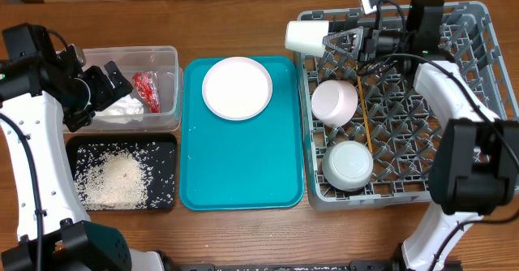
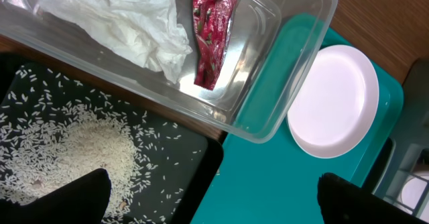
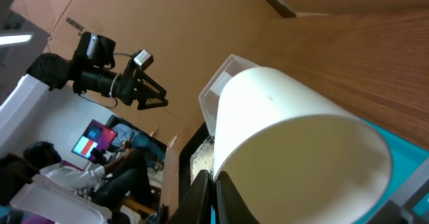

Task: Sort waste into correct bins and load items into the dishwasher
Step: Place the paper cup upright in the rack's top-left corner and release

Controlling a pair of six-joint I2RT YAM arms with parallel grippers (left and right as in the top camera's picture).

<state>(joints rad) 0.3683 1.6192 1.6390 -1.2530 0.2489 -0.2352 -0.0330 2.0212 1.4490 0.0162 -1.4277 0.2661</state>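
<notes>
**Cup gripped at rack corner, left arm open over the tub**

The right tool is clamped on the rim of the cup. In the right wrist view the dark fingers pinch the rim at the bottom edge. The cup lies on its side with its base pointing away from the tool. It is at the far left corner of the dish rack, partly past the rack's edge. We cannot tell if it touches the rack.

The left tool has its jaws wide apart and holds nothing. It sits over the near part of the clear tub.

In the tub:
- The red wrapper is towards the right end.
- The tissue is just beside it.
- The left wrist view shows them touching or nearly so.

The black tray is right next to the tub on the near side. The rice is piled around its middle, with loose grains scattered around the pile.

The teal tray is between the bins and the rack. The plate lies flat on its far half.

In the left part of the rack:
- The pink bowl is further back.
- The grey-white bowl is nearer the front.
- The chopsticks lie just right of the bowls. They show as one thin wooden line, so we cannot tell if there is one or two.

Everything sits on the wooden worktop.
</notes>
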